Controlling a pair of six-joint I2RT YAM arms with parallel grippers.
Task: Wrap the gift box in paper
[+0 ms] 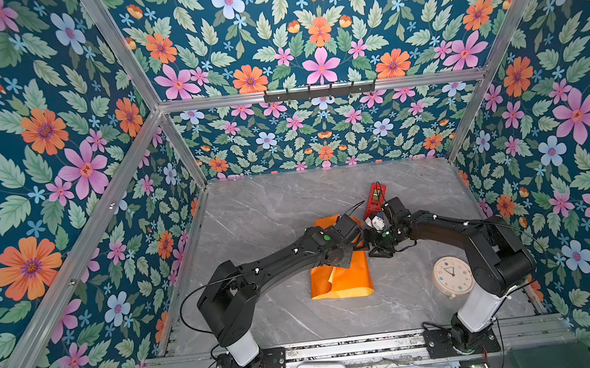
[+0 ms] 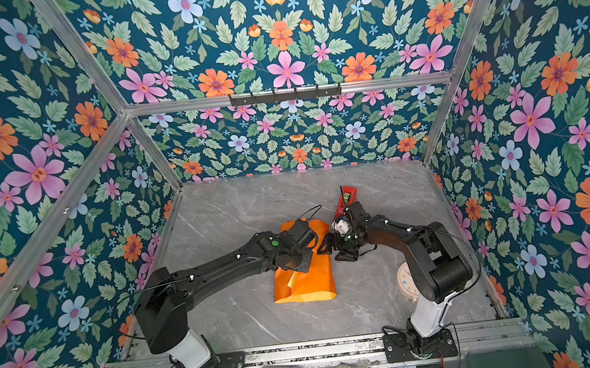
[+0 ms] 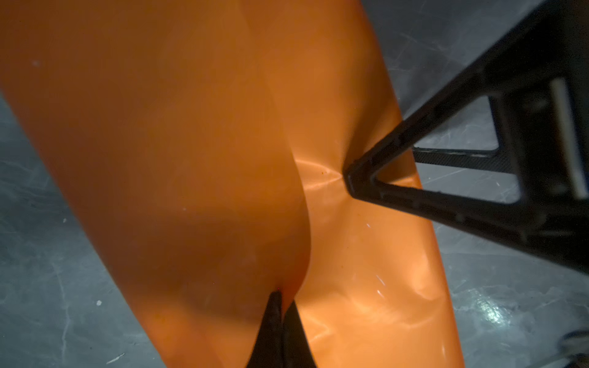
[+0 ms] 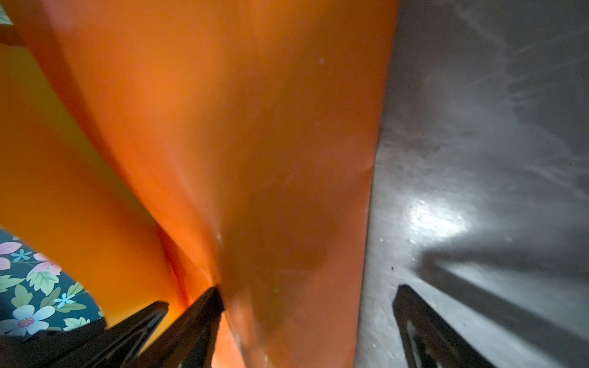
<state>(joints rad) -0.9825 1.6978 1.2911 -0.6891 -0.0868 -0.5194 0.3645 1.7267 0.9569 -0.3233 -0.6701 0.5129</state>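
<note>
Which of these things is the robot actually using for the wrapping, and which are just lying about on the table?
In use: paper, pinched by the shut left end effector; open right end effector, one fingertip pressing the paper. The gift box is not visible.
Lying about: red gadget; round clock.
</note>
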